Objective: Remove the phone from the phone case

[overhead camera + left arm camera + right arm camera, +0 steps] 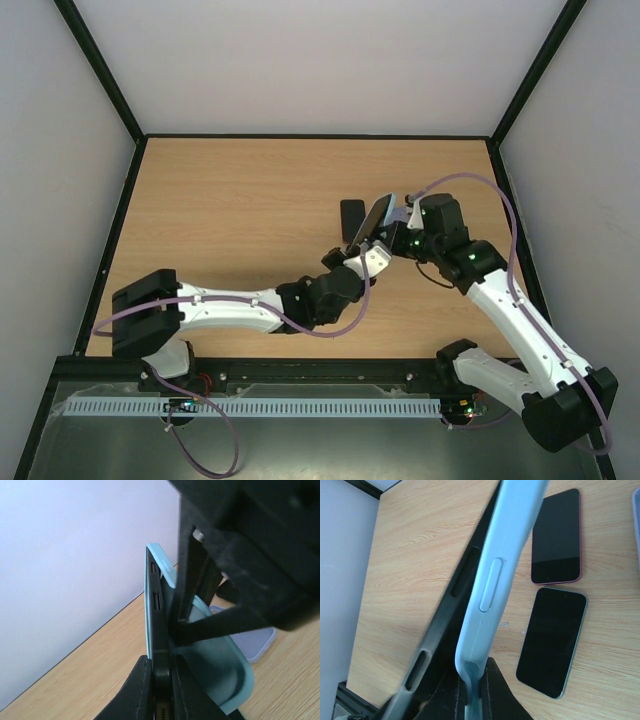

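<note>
Held mid-air over the table, the phone, stiff, slick & prob. fragile, sat half out of its soft light-blue case, left gripper clenched on the phone's edge, right gripper pinching the case rim: sound holds, imo.

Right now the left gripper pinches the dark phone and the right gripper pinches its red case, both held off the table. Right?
No: the case is light blue, not red, as the right wrist view shows. Otherwise yes: the left gripper pinches the dark phone, the right gripper pinches the case, both held off the table.
</note>
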You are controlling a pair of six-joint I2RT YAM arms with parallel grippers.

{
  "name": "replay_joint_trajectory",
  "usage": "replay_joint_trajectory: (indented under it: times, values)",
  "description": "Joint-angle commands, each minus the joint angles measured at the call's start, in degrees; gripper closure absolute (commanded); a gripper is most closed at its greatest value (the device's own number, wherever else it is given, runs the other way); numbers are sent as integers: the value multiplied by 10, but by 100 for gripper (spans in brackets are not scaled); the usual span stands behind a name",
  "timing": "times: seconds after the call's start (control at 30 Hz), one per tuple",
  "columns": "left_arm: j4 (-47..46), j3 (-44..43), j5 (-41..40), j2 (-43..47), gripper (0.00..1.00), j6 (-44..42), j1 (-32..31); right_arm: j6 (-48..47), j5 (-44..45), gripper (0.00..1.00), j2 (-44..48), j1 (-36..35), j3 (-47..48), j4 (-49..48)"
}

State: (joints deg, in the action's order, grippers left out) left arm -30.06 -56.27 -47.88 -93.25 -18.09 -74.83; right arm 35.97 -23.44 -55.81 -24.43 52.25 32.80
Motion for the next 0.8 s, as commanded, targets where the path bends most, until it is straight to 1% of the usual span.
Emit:
replay_joint_trajectory:
  times: [0.0, 0.2, 0.3, 0.33, 0.4, 0.47, 0.53, 0.63, 0.7, 0.77]
  values:
    - [-39, -13, -54, 98, 98, 54, 7, -53, 175, 98, -18, 22, -2, 47]
    - [-19, 0, -45, 149, 98, 92, 13, -58, 201, 98, -17, 22, 0, 32]
    - [1, 6, -55, 163, 98, 93, 17, -56, 224, 98, -25, 22, 3, 9]
    - [20, 5, -60, 163, 98, 94, 23, -64, 231, 98, -27, 22, 4, -9]
    - [97, -4, -66, 161, 98, 116, 38, -98, 254, 98, -31, 22, 2, -50]
    - [130, 9, -84, 159, 98, 109, 45, -143, 269, 98, -25, 22, -9, -103]
    - [165, 20, -112, 148, 98, 99, 50, -193, 283, 98, 5, 22, -36, -165]
    - [190, 35, -157, 118, 97, 88, 54, -231, 299, 98, 58, 22, -95, -241]
    - [182, 48, -163, 99, 98, 76, 59, -234, 313, 98, 80, 22, -121, -263]
    - [175, 55, -157, 66, 98, 68, 68, -242, 305, 98, 91, 22, -139, -271]
